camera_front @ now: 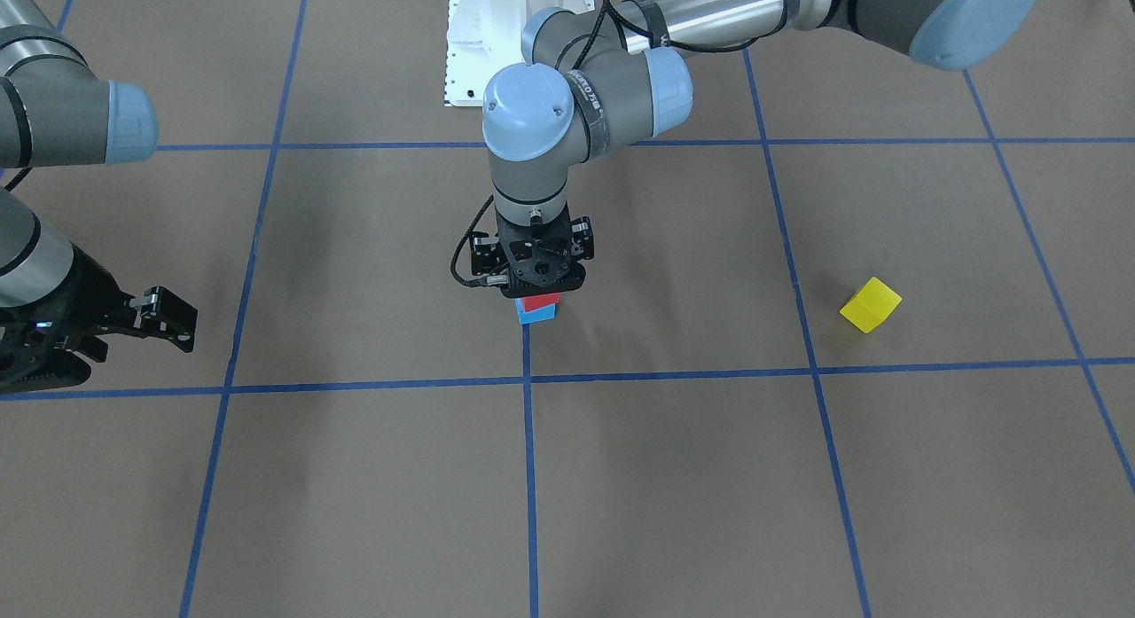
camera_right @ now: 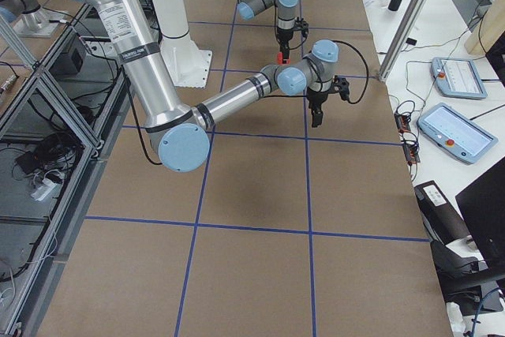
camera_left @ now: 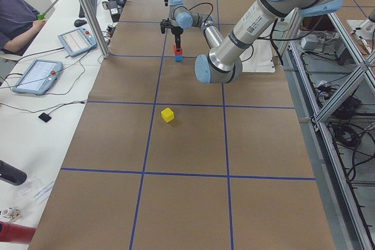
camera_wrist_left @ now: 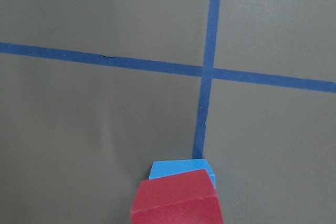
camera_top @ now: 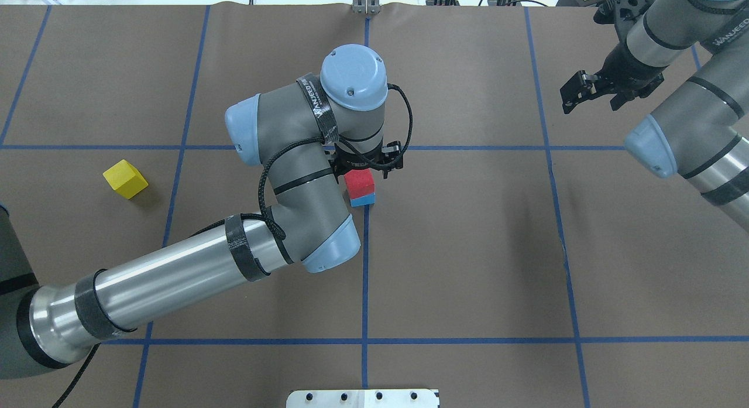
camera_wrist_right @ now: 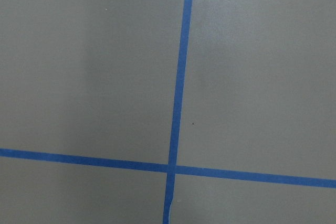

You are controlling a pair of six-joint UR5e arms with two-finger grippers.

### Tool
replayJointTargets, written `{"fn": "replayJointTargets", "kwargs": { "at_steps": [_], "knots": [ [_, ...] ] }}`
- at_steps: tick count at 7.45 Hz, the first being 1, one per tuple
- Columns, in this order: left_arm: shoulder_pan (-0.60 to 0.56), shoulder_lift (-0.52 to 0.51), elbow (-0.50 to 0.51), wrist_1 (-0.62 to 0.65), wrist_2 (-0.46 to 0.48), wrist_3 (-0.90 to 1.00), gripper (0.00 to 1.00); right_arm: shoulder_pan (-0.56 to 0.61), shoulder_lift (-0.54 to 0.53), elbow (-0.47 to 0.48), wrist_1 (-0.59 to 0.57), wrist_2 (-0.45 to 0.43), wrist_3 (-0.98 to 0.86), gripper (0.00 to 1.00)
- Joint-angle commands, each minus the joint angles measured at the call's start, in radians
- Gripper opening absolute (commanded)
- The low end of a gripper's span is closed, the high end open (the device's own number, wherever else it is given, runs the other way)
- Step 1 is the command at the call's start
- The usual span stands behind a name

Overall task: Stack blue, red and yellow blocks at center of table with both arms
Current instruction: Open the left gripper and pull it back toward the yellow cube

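Trouble is most likely at the red block (camera_top: 358,181), which sits on the blue block (camera_top: 363,201) just beside the tape cross (camera_top: 366,147), on the robot's side of it. In the left wrist view the red one looks turned a little against the blue one, not squarely over it. If the left tool (camera_front: 536,283) lifts off at a slant, or a finger drags on a face, I judge the top block could twist more or slide off. The yellow block (camera_top: 124,178) lies alone on the worktop (camera_top: 468,250), well apart from the cross on the robot's left. Set on an uneven pair, it could topple all three. The right tool (camera_top: 590,93) hangs well apart from the cross on the robot's right, fingers spread, holding nothing.

The left tool's fingers can be seen in the front and top views but fall outside the wrist view. It stands open and does not pinch the red block. The side views show it too small to help.
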Motion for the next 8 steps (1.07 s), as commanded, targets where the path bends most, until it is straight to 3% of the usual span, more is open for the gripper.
{"fn": "replayJointTargets", "kwargs": {
  "at_steps": [1, 2, 4, 5, 7, 8],
  "knots": [
    [-0.051, 0.005, -0.103, 0.024, -0.032, 0.004, 0.99, -0.001, -0.002, -0.003, 0.000, -0.001, -0.006, 1.00],
    [-0.081, 0.061, -0.202, 0.082, -0.090, 0.013, 0.99, -0.001, -0.006, -0.003, 0.000, -0.001, -0.008, 1.00],
    [-0.127, 0.388, -0.544, 0.097, -0.084, 0.042, 0.99, -0.001, -0.005, -0.003, 0.002, -0.001, -0.006, 1.00],
    [-0.153, 0.534, -0.650, 0.097, -0.083, 0.144, 0.99, -0.001, -0.005, -0.003, 0.002, -0.001, -0.003, 1.00],
    [-0.154, 0.698, -0.673, 0.027, -0.017, 0.160, 1.00, -0.001, -0.005, -0.002, 0.002, -0.001, -0.003, 1.00],
    [-0.152, 0.803, -0.654, -0.118, -0.003, 0.206, 1.00, -0.001, -0.005, -0.003, 0.002, -0.001, -0.003, 1.00]
  ]
}}
